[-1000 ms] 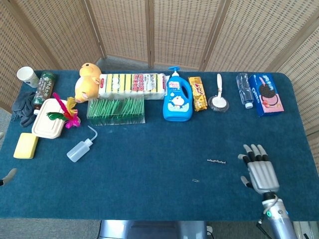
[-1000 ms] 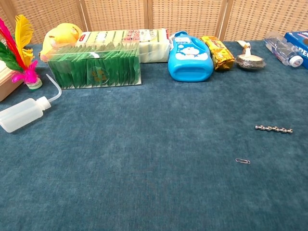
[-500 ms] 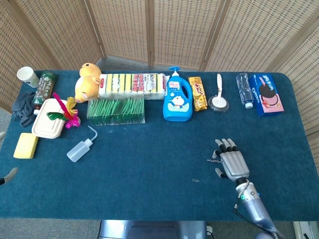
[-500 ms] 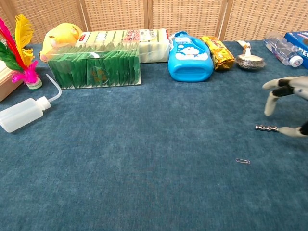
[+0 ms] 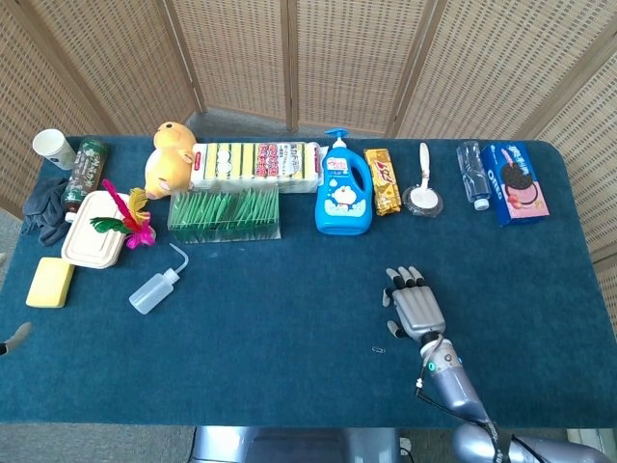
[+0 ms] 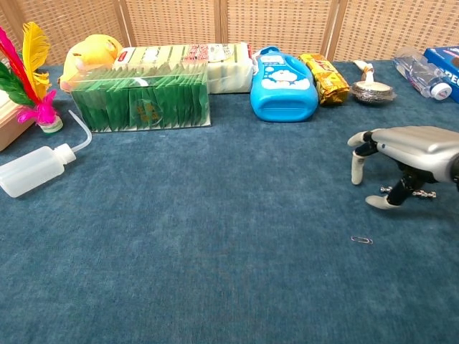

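Far left edge of the table (image 5: pixel 289 386): a sliver of the left hand (image 5: pixel 13 339) shows in the head view, off the cloth and near nothing; too little of it is visible to tell how its fingers lie.

Back row, left to right: paper cup (image 5: pixel 53 148), takeaway box (image 5: pixel 93 228) with a feather shuttlecock (image 5: pixel 123 218) on it, green packet box (image 6: pixel 140 104), blue detergent bottle (image 6: pixel 283 82), spoon (image 6: pixel 372 90), cookie box (image 5: pixel 514 183). The yellow sponge and the squeeze bottle, lying on its side, are nearer, on the left; the rest are lined along the far edge, likely to leave the near cloth free for handling.

Right of centre: the right hand (image 6: pixel 405 161) sits palm down, fingers spread and arched, tips at the cloth. The bead chain (image 6: pixel 414 193) lies directly under it, partly hidden; both its ends show, on either side of the thumb. No pinch on it is visible. The arching looks suited to caging a thin, low thing. A paper clip (image 6: pixel 361 240) lies just in front, apart from the hand.
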### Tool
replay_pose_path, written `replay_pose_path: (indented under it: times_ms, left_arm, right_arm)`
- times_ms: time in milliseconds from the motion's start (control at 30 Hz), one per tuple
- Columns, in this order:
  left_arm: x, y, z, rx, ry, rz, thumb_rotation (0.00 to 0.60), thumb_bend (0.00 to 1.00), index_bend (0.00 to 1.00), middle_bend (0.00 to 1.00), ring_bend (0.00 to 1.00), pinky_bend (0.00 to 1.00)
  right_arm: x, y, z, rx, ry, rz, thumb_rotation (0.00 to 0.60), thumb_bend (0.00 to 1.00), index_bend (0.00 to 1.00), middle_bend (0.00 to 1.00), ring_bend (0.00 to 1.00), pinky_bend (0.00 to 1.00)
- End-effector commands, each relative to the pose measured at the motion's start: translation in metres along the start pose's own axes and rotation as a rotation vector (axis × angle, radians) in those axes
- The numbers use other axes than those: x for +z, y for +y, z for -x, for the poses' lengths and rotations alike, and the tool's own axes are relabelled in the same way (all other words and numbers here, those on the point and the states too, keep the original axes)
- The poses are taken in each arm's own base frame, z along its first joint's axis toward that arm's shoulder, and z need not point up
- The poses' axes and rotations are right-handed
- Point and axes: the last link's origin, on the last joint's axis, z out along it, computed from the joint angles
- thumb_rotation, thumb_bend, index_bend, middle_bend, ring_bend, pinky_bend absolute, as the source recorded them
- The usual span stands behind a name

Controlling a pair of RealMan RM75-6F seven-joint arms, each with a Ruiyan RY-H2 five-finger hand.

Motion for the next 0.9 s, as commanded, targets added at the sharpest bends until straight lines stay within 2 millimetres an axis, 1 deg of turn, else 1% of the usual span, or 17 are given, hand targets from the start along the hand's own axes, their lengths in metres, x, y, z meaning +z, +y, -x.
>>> replay_pose_path:
  times_ms: [33,167,433,733,900]
  left_arm:
    - [0.001,-0.002,-0.001,-0.002,0.001,-0.004,0.600,0.41,0.00,0.00,0.00,0.00]
    - [0.001,-0.004,-0.002,-0.008,0.003,-0.007,0.600,0.41,0.00,0.00,0.00,0.00]
    - [0.002,-0.004,-0.001,-0.008,-0.004,-0.004,0.600,0.41,0.00,0.00,0.00,0.00]
    - [0.001,-0.001,0.000,-0.005,-0.009,0.004,0.600,0.41,0.00,0.00,0.00,0.00]
    - [0.001,-0.001,0.001,-0.005,-0.013,0.007,0.600,0.41,0.00,0.00,0.00,0.00]
  right_arm:
    - [0.006,0.000,0.000,-0.002,0.001,0.014,0.600,0.37,0.44,0.00,0.00,0.00]
    - [0.008,0.002,-0.001,0.002,-0.001,0.026,0.600,0.39,0.44,0.00,0.00,0.00]
    - [0.000,0.007,-0.003,0.007,0.000,0.025,0.600,0.39,0.43,0.00,0.00,0.00]
    - [-0.004,0.019,-0.003,0.018,0.002,0.044,0.600,0.39,0.42,0.00,0.00,0.00]
    - [-0.006,0.026,-0.001,0.021,0.005,0.048,0.600,0.39,0.45,0.00,0.00,0.00]
